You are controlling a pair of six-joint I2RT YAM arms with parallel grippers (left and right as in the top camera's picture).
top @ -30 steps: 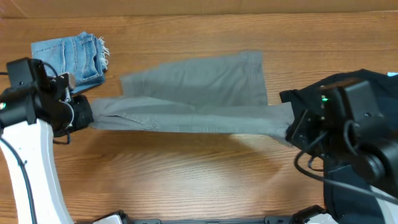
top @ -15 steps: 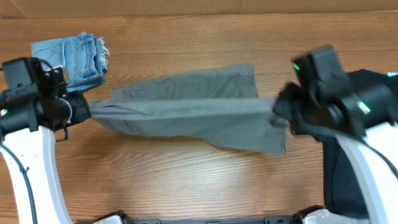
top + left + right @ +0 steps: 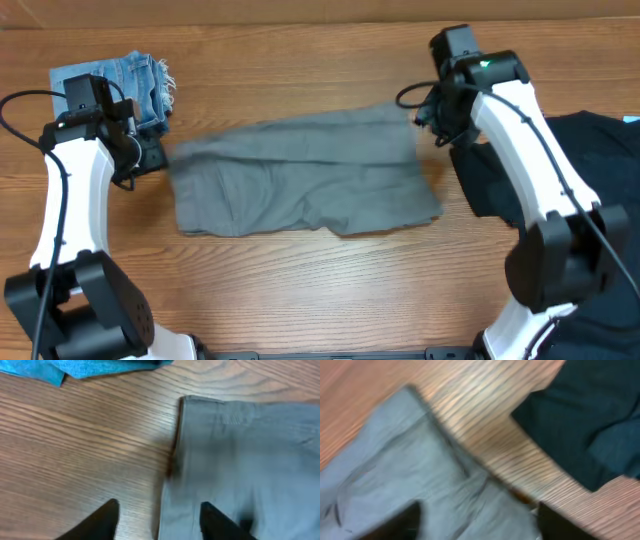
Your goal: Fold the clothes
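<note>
The clothes, grey-khaki shorts (image 3: pixel 300 180), lie flat on the wooden table, doubled over into a wide rectangle. My left gripper (image 3: pixel 152 156) hovers at their left edge. In the left wrist view it (image 3: pixel 160 522) is open, one finger over bare wood and the other over the grey cloth (image 3: pixel 250 460), with nothing between them. My right gripper (image 3: pixel 425 118) is at the shorts' far right corner. In the right wrist view it (image 3: pixel 480 525) is open above the blurred grey fabric (image 3: pixel 410 465), holding nothing.
Small frayed light-blue denim shorts (image 3: pixel 110 88) lie at the far left, just behind the left gripper, and show as a blue strip (image 3: pixel 100 366) in the left wrist view. A black T-shirt (image 3: pixel 476 166) covers the right side, close to the right arm.
Both grippers held the shorts stretched between them, carried that edge toward the far side, and have now opened and let go. The shorts have dropped into a folded rectangle.
</note>
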